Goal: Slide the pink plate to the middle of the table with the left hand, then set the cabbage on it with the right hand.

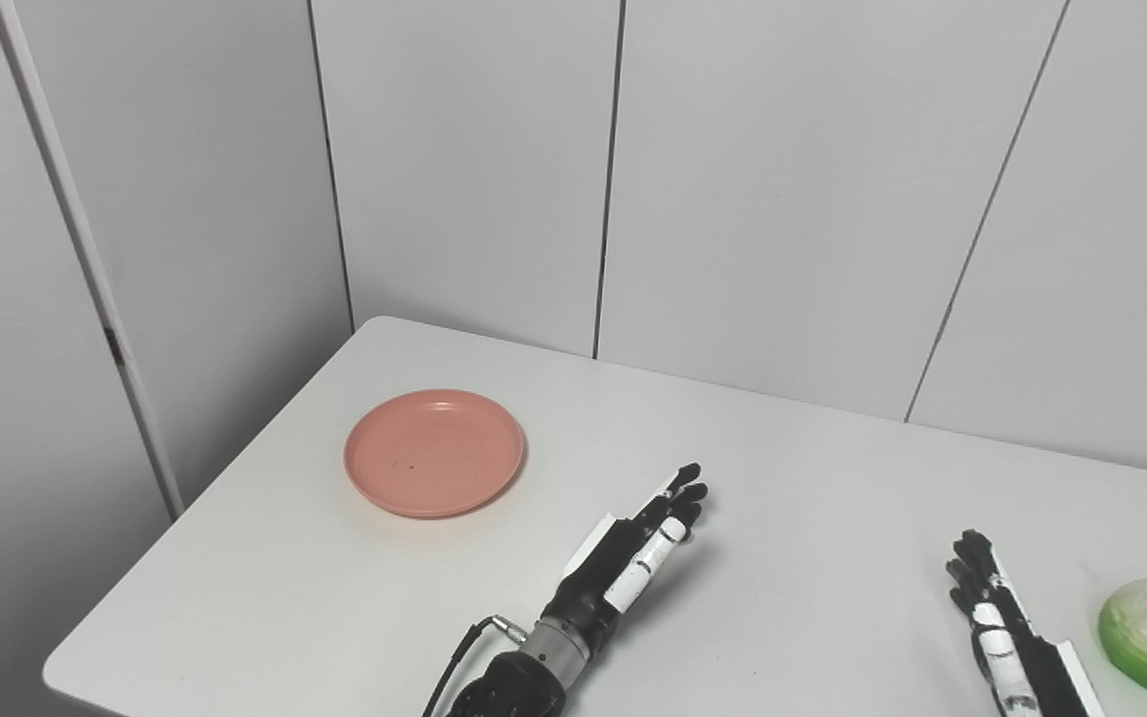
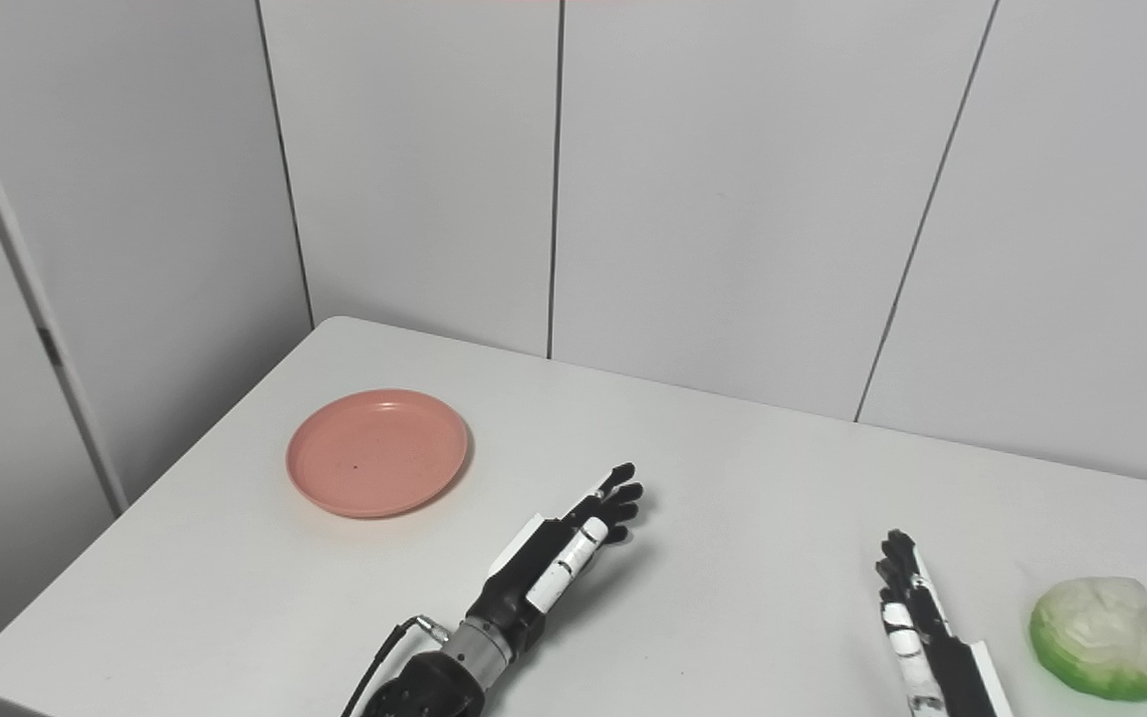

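**Two open hands on a white table, plate and cabbage apart**

Two arms entered from the near edge of the white table [image 1: 793,478]. Nearest the viewer, at the right, the right hand [image 2: 917,622] lay low over the tabletop with its fingers [image 2: 897,558] stretched forward and slightly apart, holding nothing. Just beside it, further right and not touching it, sat the cabbage [image 2: 1101,637], a pale green, rounded head resting on the table near the front right corner; in the left eye view it was partly cut off by the picture's edge.

Left of centre, the left hand [image 1: 638,553] reached diagonally up and to the right from its wrist, where a thin black cable [image 1: 459,657] looped out. Its fingers [image 1: 683,493] were extended and close together, pointing away from the viewer, and nothing was held between them and the thumb. Whether the palm touched the table could not be told.

Further back and to the left lay the pink plate [image 1: 434,453], a shallow round dish with a raised rim, flat on the table near its left edge. It held nothing and stood well apart from both hands. Beyond the table rose the grey panelled wall [image 1: 783,179].
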Controlling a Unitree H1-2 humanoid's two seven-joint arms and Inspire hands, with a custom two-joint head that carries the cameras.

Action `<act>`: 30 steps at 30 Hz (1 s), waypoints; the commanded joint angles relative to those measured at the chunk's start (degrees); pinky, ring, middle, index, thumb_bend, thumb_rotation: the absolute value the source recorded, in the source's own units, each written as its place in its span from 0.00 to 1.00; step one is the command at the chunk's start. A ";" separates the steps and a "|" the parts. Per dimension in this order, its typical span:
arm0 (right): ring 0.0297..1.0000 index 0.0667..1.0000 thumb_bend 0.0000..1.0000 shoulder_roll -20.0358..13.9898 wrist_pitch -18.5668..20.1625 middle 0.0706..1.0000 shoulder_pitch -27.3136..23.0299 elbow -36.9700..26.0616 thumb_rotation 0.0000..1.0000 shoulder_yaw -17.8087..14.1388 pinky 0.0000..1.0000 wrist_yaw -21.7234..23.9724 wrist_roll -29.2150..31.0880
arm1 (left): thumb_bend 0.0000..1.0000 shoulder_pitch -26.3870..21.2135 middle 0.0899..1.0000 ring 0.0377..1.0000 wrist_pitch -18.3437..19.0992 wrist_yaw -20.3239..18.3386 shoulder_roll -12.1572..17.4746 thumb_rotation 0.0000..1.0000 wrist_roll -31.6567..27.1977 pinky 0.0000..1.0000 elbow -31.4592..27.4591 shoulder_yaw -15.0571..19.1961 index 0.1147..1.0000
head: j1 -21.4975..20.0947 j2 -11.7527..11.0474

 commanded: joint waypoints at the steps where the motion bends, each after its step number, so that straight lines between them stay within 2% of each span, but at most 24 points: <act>1: 0.99 0.99 0.26 -0.11 -1.39 0.99 2.96 2.62 1.00 -0.05 1.00 0.40 0.03 | 0.50 4.69 0.96 0.95 -0.65 0.38 -0.81 1.00 -0.57 0.94 3.98 -0.57 0.95 | 0.01 0.05; 5: 0.99 0.98 0.24 0.42 -0.57 0.98 3.24 1.63 1.00 -0.04 1.00 -0.05 -0.04 | 0.47 4.72 0.95 0.95 -1.19 0.36 -0.61 1.00 -1.02 0.93 3.86 -0.17 0.95 | 0.26 0.32; 10: 1.00 0.99 0.24 0.93 -0.14 0.99 3.21 1.00 1.00 0.23 1.00 -0.31 -0.44 | 0.48 4.85 0.96 0.95 1.00 0.07 -0.31 1.00 -1.45 0.94 2.16 0.17 0.96 | 0.37 0.36; 18: 0.99 0.98 0.24 1.57 -0.05 0.98 3.20 0.55 1.00 0.19 1.00 -0.79 -1.27 | 0.45 3.99 0.96 0.95 1.69 -0.34 -0.15 1.00 -2.51 0.93 0.17 0.51 0.96 | 1.00 0.46; 21: 0.98 0.98 0.23 1.78 -0.38 0.98 3.35 0.36 1.00 0.19 1.00 -1.16 -1.90 | 0.48 3.70 0.96 0.95 3.15 -0.63 -0.09 1.00 -3.16 0.94 -2.17 0.41 0.96 | 1.03 0.57; 25: 0.99 0.98 0.18 2.69 1.46 0.98 3.65 -1.09 1.00 -0.31 1.00 -1.26 -0.73 | 0.48 2.19 0.96 0.95 4.78 -0.56 0.09 1.00 -3.53 0.94 -5.78 0.75 0.96 | 1.18 0.64; 30: 0.99 0.98 0.12 3.47 4.24 0.98 4.01 -3.24 1.00 -0.61 1.00 -1.80 -1.11 | 0.49 -0.57 0.97 0.95 8.56 -0.41 0.23 1.00 -4.85 0.95 -10.60 1.92 0.96 | 1.68 1.16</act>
